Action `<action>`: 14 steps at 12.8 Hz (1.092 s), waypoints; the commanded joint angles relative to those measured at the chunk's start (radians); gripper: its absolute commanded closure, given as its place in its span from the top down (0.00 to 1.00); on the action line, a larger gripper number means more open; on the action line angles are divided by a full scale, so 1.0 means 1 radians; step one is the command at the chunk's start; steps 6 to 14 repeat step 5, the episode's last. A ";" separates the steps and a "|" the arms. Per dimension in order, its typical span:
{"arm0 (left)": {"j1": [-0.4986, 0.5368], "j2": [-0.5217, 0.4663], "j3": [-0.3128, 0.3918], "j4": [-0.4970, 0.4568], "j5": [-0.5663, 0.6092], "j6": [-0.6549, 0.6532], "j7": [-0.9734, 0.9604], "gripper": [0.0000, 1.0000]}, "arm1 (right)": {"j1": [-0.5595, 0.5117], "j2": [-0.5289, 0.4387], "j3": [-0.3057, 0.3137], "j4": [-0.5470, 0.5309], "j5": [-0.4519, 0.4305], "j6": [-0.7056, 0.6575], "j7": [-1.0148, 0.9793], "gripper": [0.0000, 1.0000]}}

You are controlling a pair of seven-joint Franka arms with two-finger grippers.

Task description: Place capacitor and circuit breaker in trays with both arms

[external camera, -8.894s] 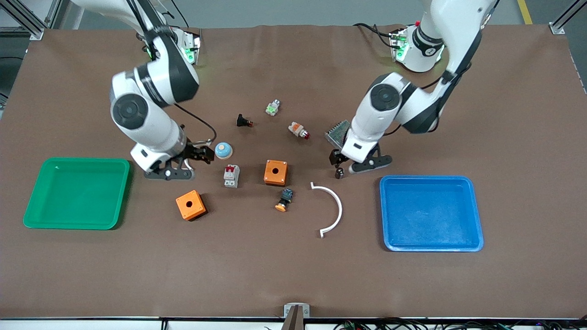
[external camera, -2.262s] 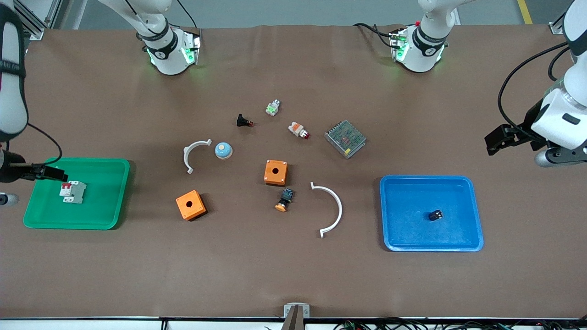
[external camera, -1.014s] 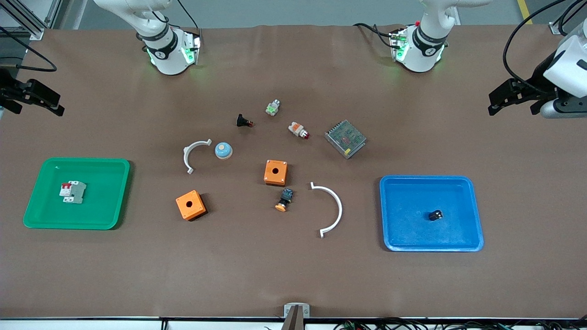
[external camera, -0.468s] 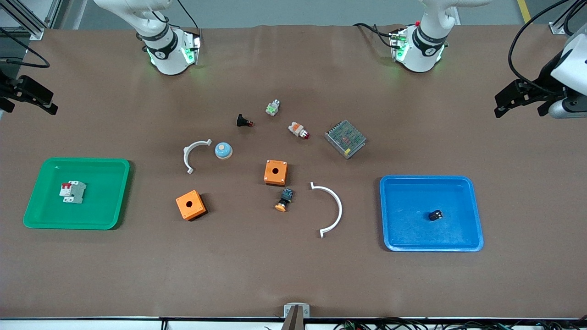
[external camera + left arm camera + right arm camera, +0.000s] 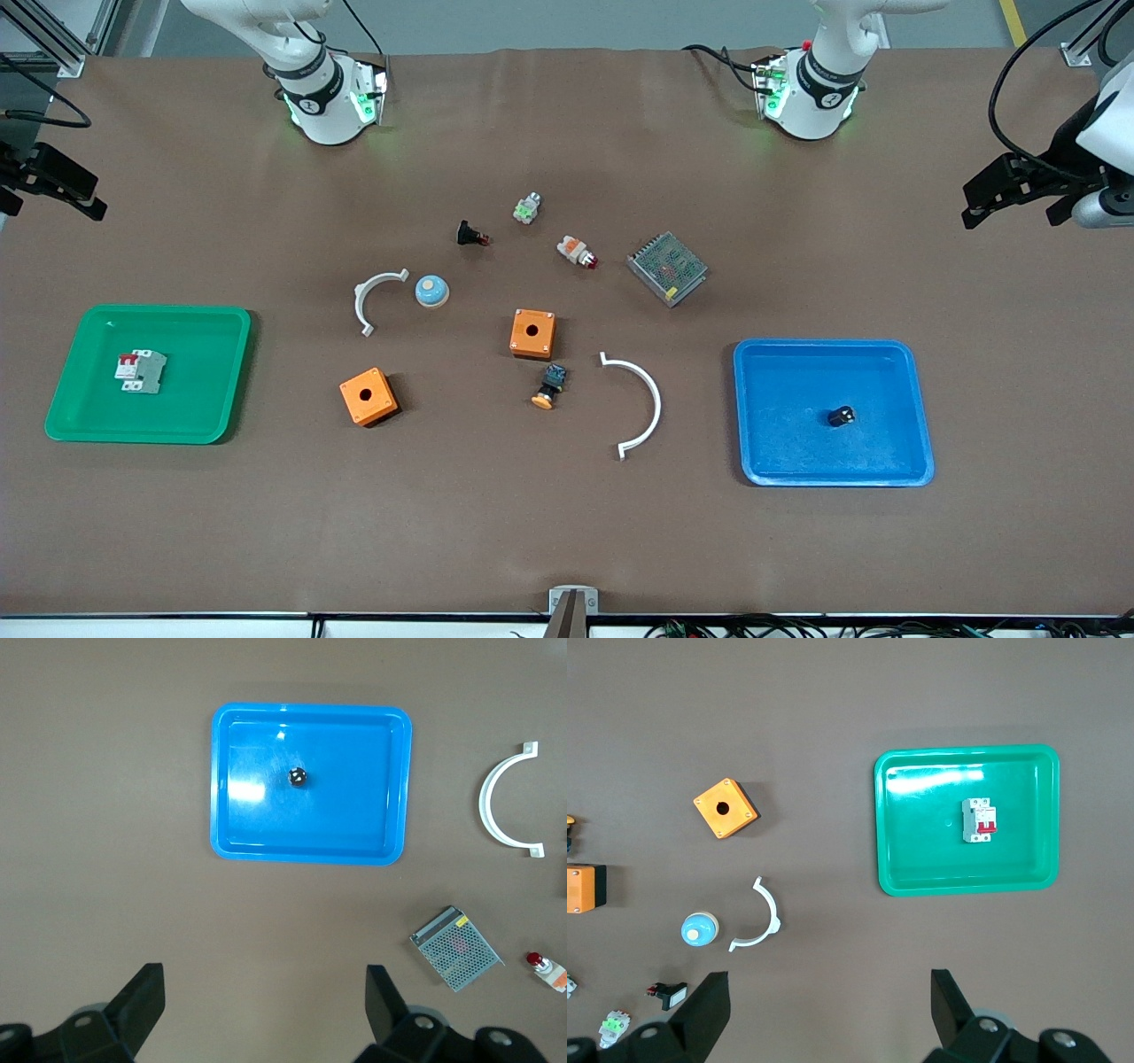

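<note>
The capacitor [image 5: 841, 416], a tiny black cylinder, lies in the blue tray [image 5: 921, 416] toward the left arm's end of the table; the left wrist view shows this capacitor [image 5: 298, 776] near the middle of the blue tray [image 5: 310, 711]. The white-grey circuit breaker [image 5: 140, 370] with red levers lies in the green tray [image 5: 226, 372], and the circuit breaker [image 5: 978, 820] also shows inside the green tray [image 5: 966, 751]. My left gripper [image 5: 1010, 213] [image 5: 263, 992] hangs open over bare table at its end. My right gripper [image 5: 53, 206] [image 5: 829, 992] hangs open and empty at the other end.
Between the trays lie two orange boxes [image 5: 532, 333] [image 5: 368, 396], two white arcs [image 5: 651, 403] [image 5: 368, 297], a blue dome button [image 5: 431, 291], a grey mesh unit [image 5: 667, 268], an orange-capped button [image 5: 549, 386] and small lamps [image 5: 578, 252] [image 5: 526, 209] [image 5: 471, 235].
Both grippers have moved far up and out toward their own table ends, staying open. The capacitor and the circuit breaker have not moved.
</note>
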 commanded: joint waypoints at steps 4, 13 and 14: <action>-0.005 0.018 0.004 0.027 0.017 -0.027 0.022 1.00 | -0.002 0.012 0.000 0.025 0.018 -0.011 0.011 1.00; -0.005 0.018 0.004 0.027 0.017 -0.032 0.021 1.00 | -0.001 0.014 0.000 0.025 0.018 -0.010 0.010 1.00; -0.005 0.018 0.004 0.027 0.017 -0.032 0.021 1.00 | -0.001 0.014 0.000 0.025 0.018 -0.010 0.010 1.00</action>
